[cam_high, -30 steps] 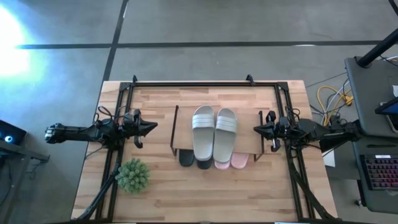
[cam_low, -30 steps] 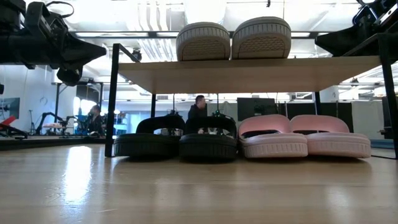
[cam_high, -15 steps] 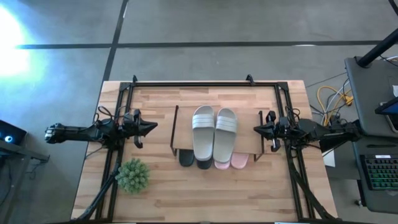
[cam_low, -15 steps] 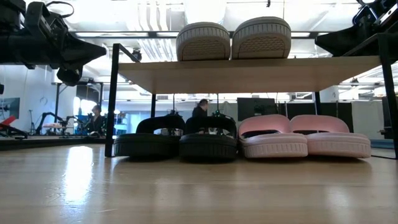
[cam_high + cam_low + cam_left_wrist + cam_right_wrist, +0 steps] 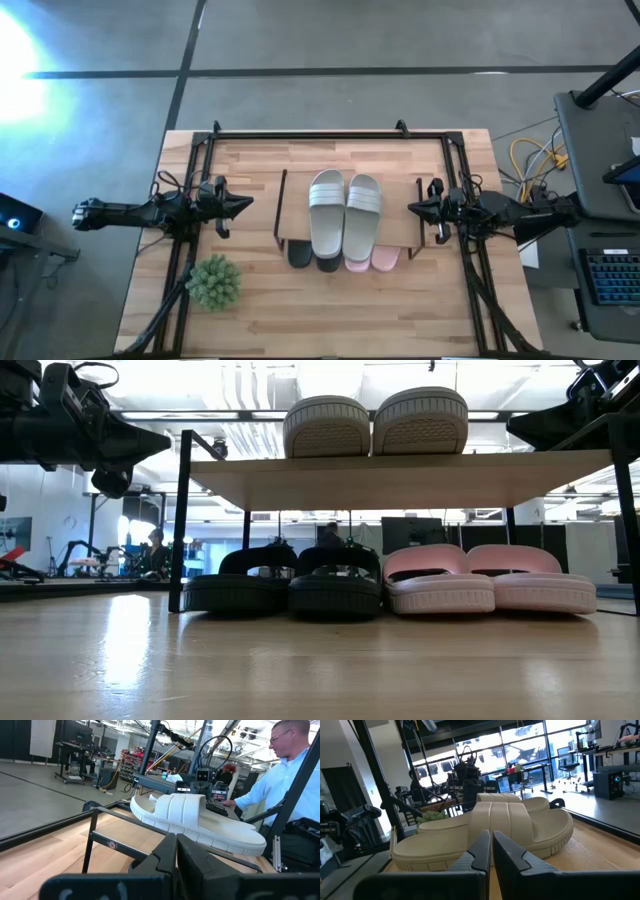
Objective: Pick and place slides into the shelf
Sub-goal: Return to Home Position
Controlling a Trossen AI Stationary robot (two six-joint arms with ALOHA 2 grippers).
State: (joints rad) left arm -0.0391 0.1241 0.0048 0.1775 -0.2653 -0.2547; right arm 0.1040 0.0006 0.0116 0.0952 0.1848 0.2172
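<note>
The low wood shelf (image 5: 400, 228) stands mid-table. Two grey-beige striped slides (image 5: 345, 212) lie soles down on its top, side by side, and show in the low view (image 5: 375, 422). Under it, on the table, stand two black slides (image 5: 285, 592) and two pale pink slides (image 5: 490, 590), heels toward the near edge. My left gripper (image 5: 248, 203) hovers shut and empty left of the shelf. My right gripper (image 5: 412, 209) hovers shut and empty right of it. Each wrist view shows a grey-beige slide ahead (image 5: 195, 822) (image 5: 490, 832).
A small green plant (image 5: 213, 281) stands on the table near the front left. Dark frame rails (image 5: 310, 133) run along the table's far, left and right sides. A person in a light shirt (image 5: 290, 785) stands beyond the table's right side.
</note>
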